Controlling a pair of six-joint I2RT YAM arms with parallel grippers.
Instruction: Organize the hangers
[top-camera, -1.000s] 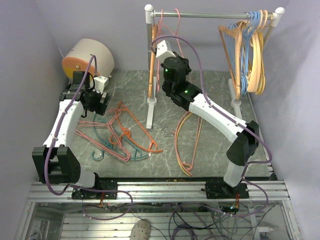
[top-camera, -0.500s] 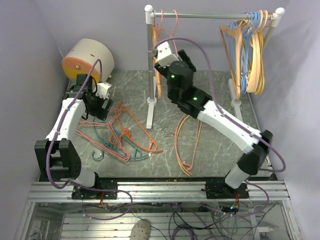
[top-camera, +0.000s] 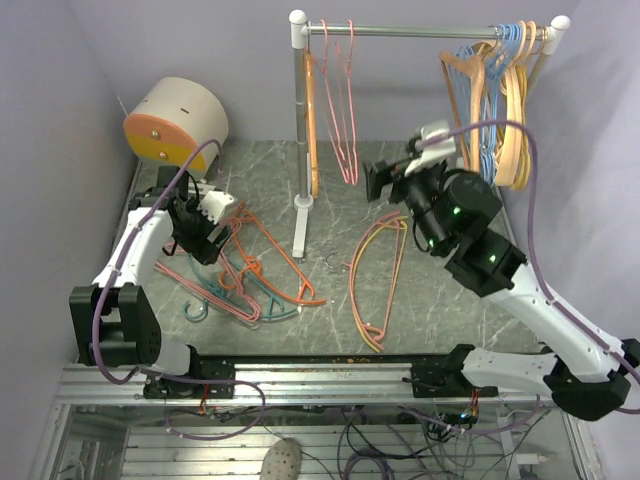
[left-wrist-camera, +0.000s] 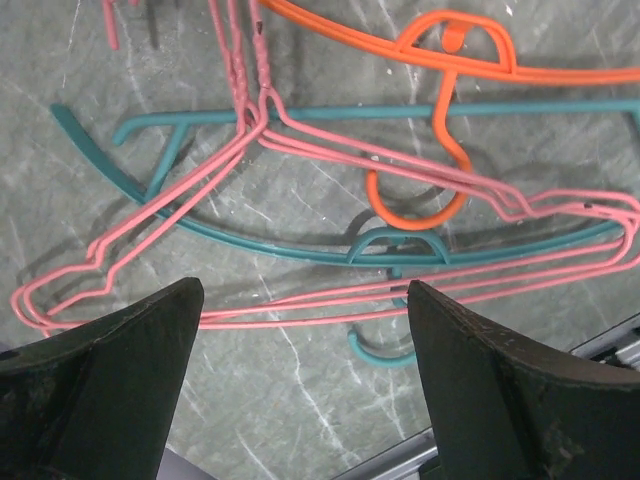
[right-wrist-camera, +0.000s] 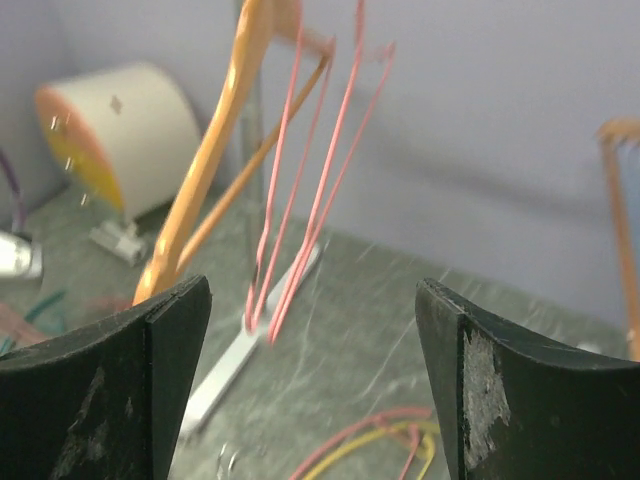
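Gaping empty, left fingers frame a teal hanger; right fingers, likewise, frame hung pink hangers.

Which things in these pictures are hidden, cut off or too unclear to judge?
1. Top view: the left hand covers part of the heap of thin pink, orange and teal hangers.
2. Right wrist view: the hanging pink wire hangers are blurred, and the upper edge cuts off their hooks.
3. Top view: the light-blue and tan hangers overlap; their number is unclear.
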